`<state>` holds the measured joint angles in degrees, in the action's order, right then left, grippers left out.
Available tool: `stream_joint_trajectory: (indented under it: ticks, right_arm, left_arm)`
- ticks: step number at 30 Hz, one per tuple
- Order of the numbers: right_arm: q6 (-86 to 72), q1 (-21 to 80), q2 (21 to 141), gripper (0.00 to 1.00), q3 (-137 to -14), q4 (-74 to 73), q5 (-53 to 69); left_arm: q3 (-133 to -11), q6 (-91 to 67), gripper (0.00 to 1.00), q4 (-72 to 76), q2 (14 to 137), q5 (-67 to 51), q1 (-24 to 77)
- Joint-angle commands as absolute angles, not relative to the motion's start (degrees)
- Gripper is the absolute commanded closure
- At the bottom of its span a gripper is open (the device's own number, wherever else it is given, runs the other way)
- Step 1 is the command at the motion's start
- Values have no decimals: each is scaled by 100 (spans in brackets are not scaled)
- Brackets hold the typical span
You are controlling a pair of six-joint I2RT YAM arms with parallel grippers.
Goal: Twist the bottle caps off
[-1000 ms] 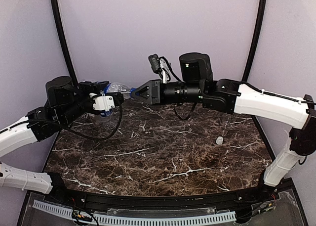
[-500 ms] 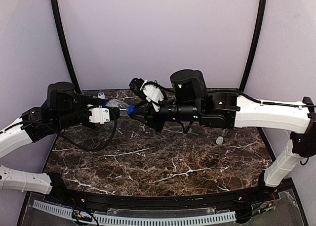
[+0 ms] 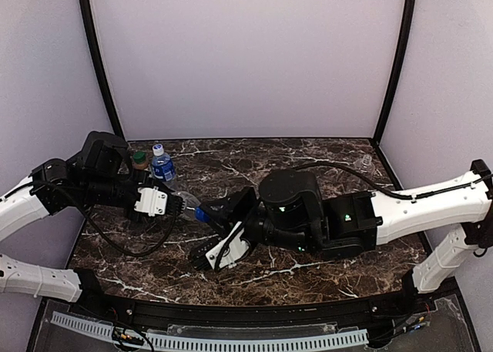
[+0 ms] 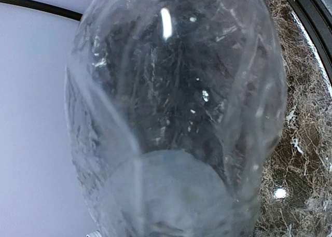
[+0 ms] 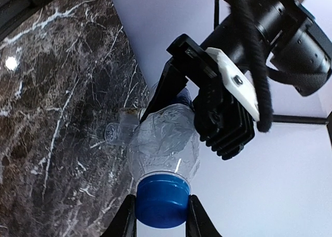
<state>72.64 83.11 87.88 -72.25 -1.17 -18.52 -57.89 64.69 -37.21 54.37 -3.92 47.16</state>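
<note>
Closest to my side, the right tool (image 5: 161, 212) is pinched together on the round blue plastic screw cap (image 5: 161, 195), one finger on each side, which is the grip you want for twisting it off. That cap sits on the neck of a crumpled clear plastic bottle (image 5: 166, 141) with no label, held lying sideways well above the dark marbled bench (image 3: 331, 175), left of centre. The left tool (image 3: 174, 204) is clamped on the bottle's body from the other end, so it works as the vise while the right one does the turning. Its own camera sees mostly clear plastic. I'd say the cap isn't off yet, though I can't tell how loose it is. Farther back, near the left rear corner, a clear bottle with a blue label (image 3: 162, 169) stands upright beside a short bottle with a green cap (image 3: 139, 160). Both are capped and out of the way, so I reckon they're waiting their turn. At the right rear there's a small clear thing (image 3: 362, 161) I can't make out.
</note>
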Motion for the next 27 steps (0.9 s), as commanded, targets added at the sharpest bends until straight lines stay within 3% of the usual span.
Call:
stream_joint_trajectory:
  ticks: [1,7,11,14,16,21,27]
  right_arm:
    - [9715,8562,8949,100,-6783,644,-2333]
    - [10538,8594,8905,100,-6528,942,-2520]
    - [10242,8593,8861,99,-6482,1452,-2549]
    - [9166,8578,8736,39,-6557,1821,-2684]
    - [8074,8523,8629,4,-6774,1605,-2758]
    - [4430,8092,8208,1,-7117,912,-2186]
    - [-574,6723,8103,1,-7411,486,603]
  left_arm:
    - [-6015,6288,80,-3762,5527,-773,4755]
    - [-6042,6260,80,-3821,5547,-792,4755]
    - [-6022,6209,80,-3706,5539,-682,4750]
    - [-5869,6131,79,-3324,5525,-273,4755]
    - [-5727,6164,78,-2834,5500,219,4754]
    - [-5419,6441,76,-1243,5460,1322,4754]
    - [-5087,7140,72,-146,5484,1903,4750]
